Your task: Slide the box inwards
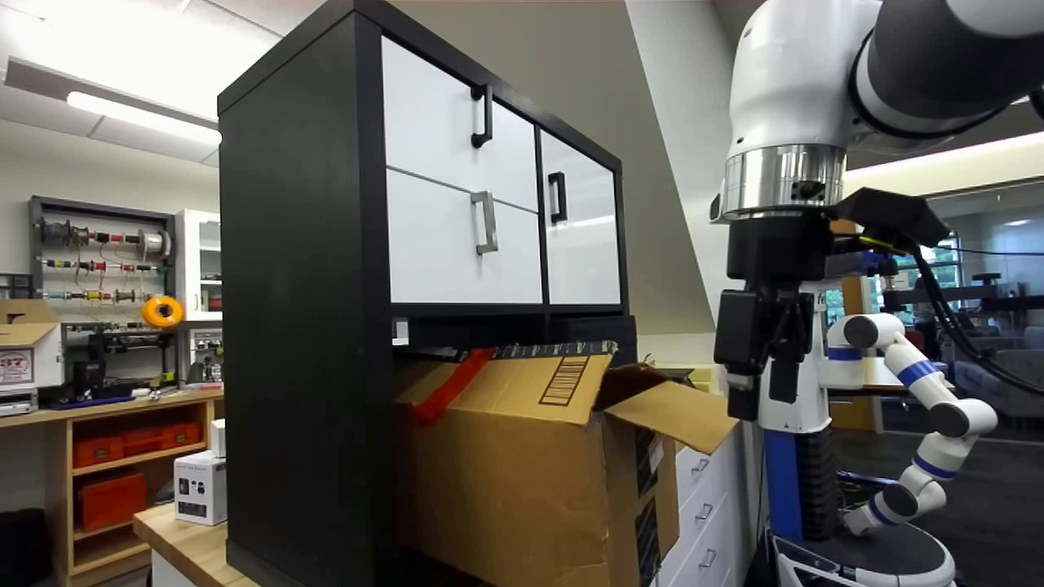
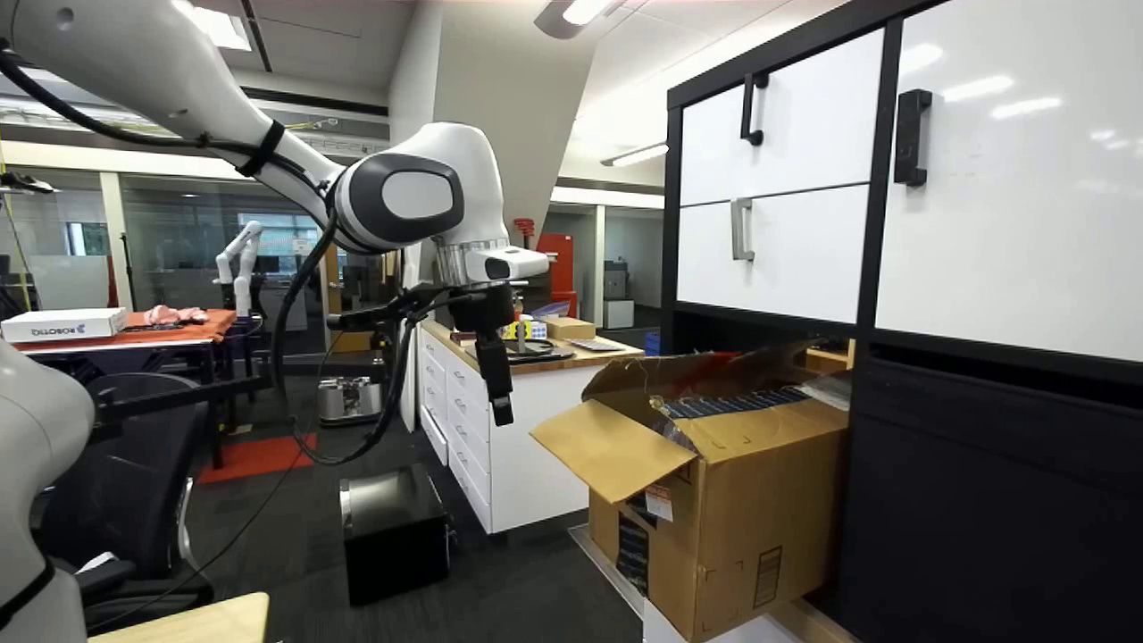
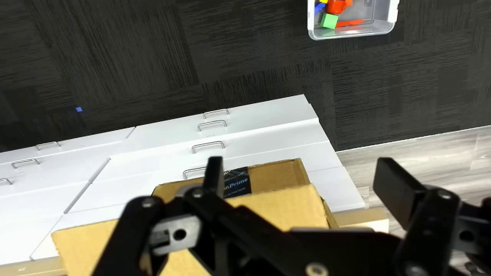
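Both exterior views share the box (image 1: pixel 522 481) (wrist view looks down).

Robotics lab/workshop: dk grey rack (image 1: pixel 102 209) w/ wire spools (image 1: pixel 152 243), orange-red cases (image 1: pixel 112 500) on wooden shelving (image 1: pixel 61 489), white blue-banded robot arm (image 1: pixel 930 393) in bkgd, flat white ROBOTIQ box (image 2: pixel 67 324) on orange-topped surface (image 2: pixel 214 323).

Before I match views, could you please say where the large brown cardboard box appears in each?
In an exterior view: the box, lower middle.
In an exterior view: the box, lower right.
Wrist view: the box, lower left to middle, partly behind the black two-fingered hand.
Landmark in all: that hand.
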You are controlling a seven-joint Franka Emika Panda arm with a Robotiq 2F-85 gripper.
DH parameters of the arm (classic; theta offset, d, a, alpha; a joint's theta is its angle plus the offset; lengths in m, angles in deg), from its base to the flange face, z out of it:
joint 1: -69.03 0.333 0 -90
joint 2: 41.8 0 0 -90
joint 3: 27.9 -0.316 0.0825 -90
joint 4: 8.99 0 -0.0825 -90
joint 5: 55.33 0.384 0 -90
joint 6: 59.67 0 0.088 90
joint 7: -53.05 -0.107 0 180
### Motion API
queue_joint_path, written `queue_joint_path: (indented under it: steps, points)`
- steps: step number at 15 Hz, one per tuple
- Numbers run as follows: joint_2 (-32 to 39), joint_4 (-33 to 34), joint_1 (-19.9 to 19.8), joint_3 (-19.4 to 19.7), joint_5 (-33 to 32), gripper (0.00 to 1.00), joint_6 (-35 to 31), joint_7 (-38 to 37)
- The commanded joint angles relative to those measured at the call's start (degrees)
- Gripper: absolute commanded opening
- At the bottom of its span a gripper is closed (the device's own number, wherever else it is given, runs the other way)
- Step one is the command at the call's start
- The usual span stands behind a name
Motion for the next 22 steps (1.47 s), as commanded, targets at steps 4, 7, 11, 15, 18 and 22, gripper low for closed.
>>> queue_joint_path:
  steps: [4, 7, 11, 15, 18, 22]
  points:
    - [1.4, 0.6, 0.3, 0.7, -1.2, 1.00, -1.8, -0.1]
    - [3.0, 0.9, 0.1, 1.1, -1.9, 1.00, -4.8, 0.7]
    - [5.9, 0.7, -0.4, 3.0, -2.1, 1.00, -10.8, 2.8]
    - [8.7, 0.8, -1.1, 6.1, -1.5, 1.00, -14.3, 5.3]
    - [10.4, 0.4, -1.4, 8.4, -0.9, 1.00, -15.9, 7.4]
    - [12.6, 0.2, -0.8, 10.5, 0.5, 1.00, -18.9, 11.0]
